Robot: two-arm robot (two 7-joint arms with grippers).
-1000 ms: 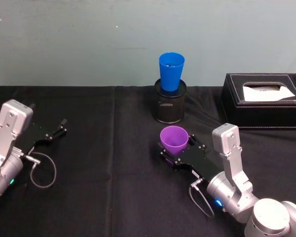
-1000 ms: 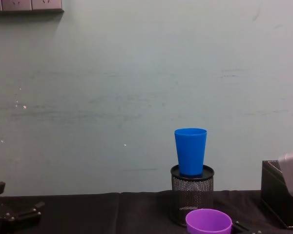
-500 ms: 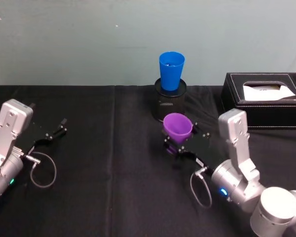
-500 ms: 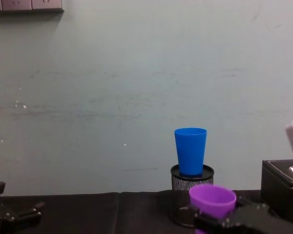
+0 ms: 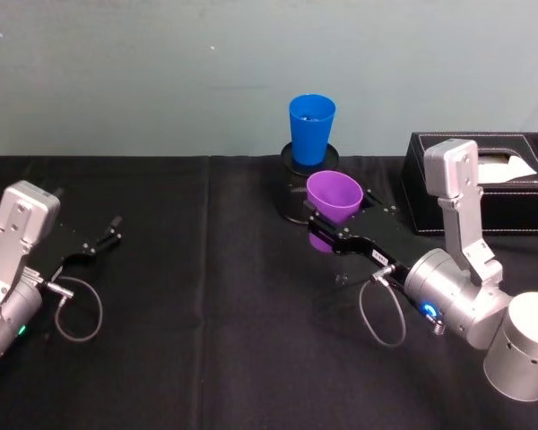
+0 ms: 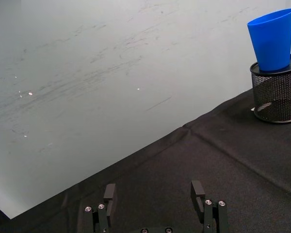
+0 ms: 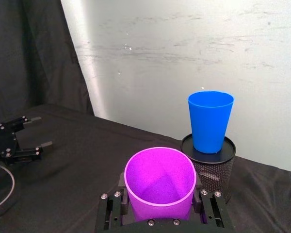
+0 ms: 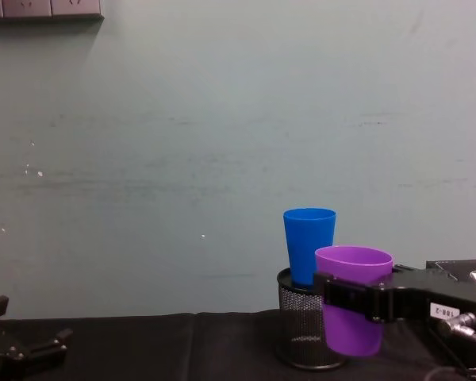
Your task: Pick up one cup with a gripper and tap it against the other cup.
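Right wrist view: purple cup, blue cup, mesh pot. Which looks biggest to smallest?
1. purple cup, but it sits nearest the camera.
2. blue cup and mesh pot: too alike to rank.

The right arm (image 5: 457, 296) reaches forward and toward the middle from the lower right, its forearm nearly level and a blue ring (image 5: 428, 311) glowing at the wrist joint. The right gripper (image 5: 336, 224) points ahead, and its two black fingers (image 7: 209, 203) are closed on opposite sides of a purple cup (image 5: 334, 199), gripping it above the middle of the body and keeping it upright. In the chest view this gripper (image 8: 353, 298) comes in level from the right edge. The left arm (image 5: 9, 269) sits bent at the far left. The left gripper (image 5: 103, 235) is low, pointing forward, its fingers (image 6: 197, 190) spread apart with nothing between them.
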